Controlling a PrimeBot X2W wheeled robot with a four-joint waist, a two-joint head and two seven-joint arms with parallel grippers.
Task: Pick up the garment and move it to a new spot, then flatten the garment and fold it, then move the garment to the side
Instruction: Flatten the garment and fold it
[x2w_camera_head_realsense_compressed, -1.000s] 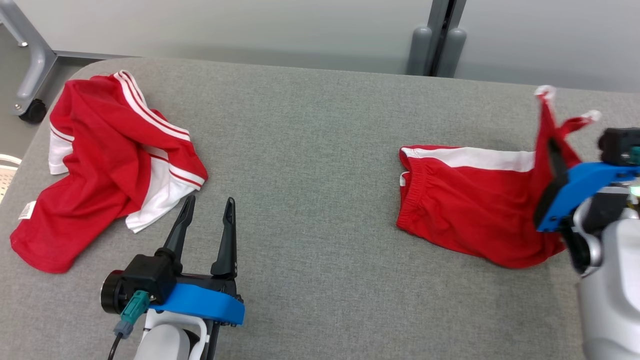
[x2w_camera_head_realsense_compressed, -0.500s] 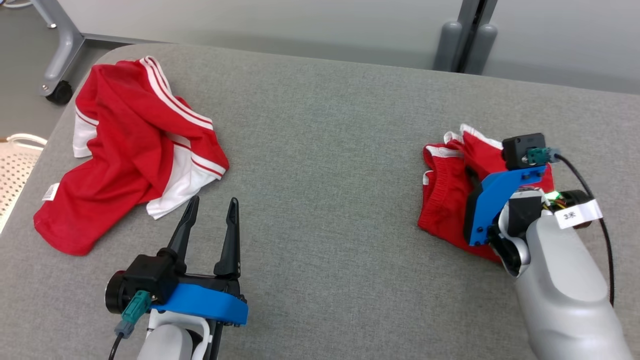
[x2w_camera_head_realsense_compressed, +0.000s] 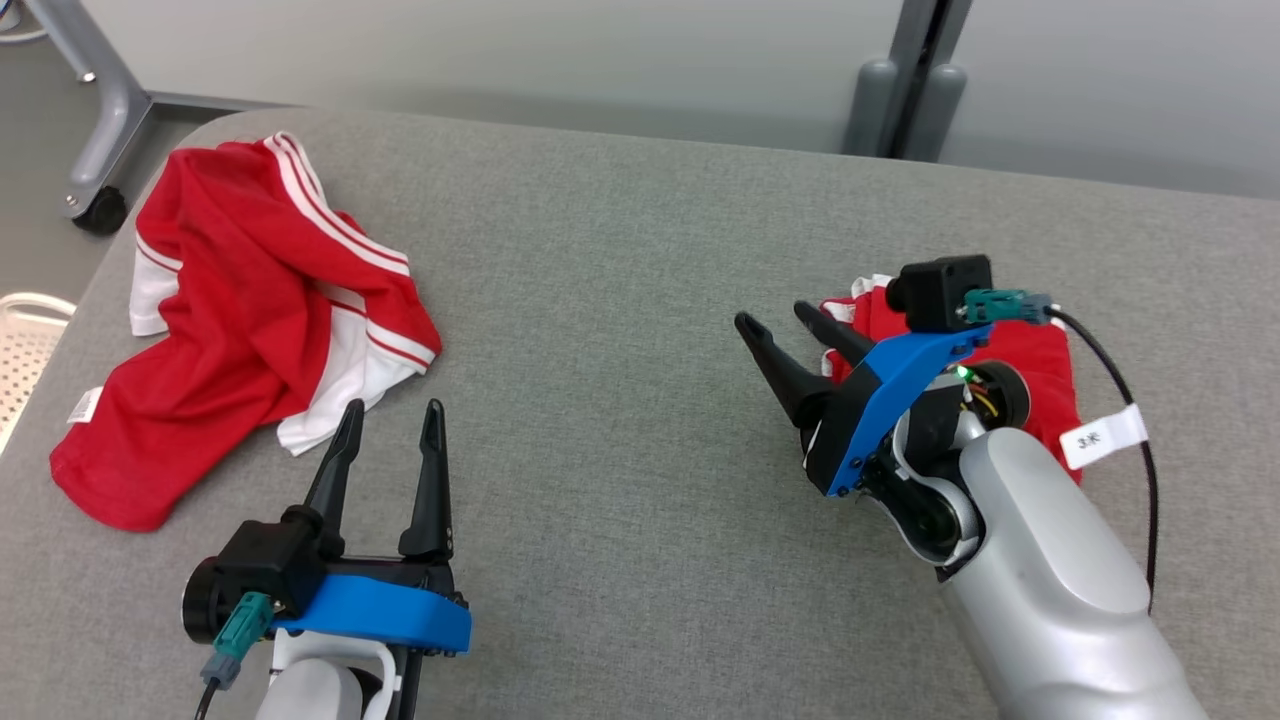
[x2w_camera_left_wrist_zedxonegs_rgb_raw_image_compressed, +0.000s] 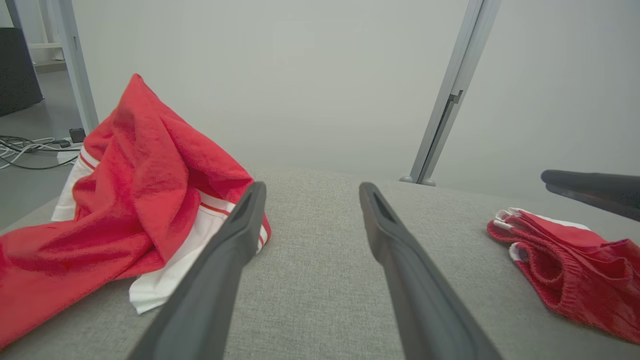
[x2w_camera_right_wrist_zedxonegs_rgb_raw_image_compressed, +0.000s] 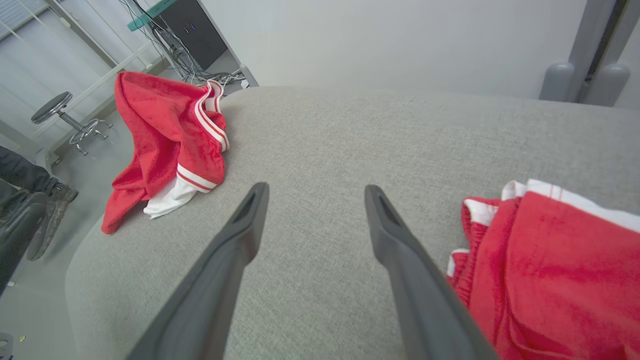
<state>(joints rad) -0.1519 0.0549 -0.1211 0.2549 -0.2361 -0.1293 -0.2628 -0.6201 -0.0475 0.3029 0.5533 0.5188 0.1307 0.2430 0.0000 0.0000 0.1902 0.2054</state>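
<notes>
The folded red shorts (x2w_camera_head_realsense_compressed: 1035, 345) lie in a compact bundle on the right of the grey table (x2w_camera_head_realsense_compressed: 620, 300), partly hidden behind my right wrist. My right gripper (x2w_camera_head_realsense_compressed: 775, 318) points away from them, fingers spread wide and empty, just beside their waistband. I judge this piece not yet set aside. My left gripper (x2w_camera_head_realsense_compressed: 392, 408), likewise spread and empty, hovers near the white hem of the crumpled red shirt (x2w_camera_head_realsense_compressed: 250, 320). That one probably comes later and calls for a pinch on an edge.

Grey table (x2w_camera_head_realsense_compressed: 620, 250): folded shorts (x2w_camera_head_realsense_compressed: 1045, 358), crumpled shirt (x2w_camera_head_realsense_compressed: 250, 300)
</notes>
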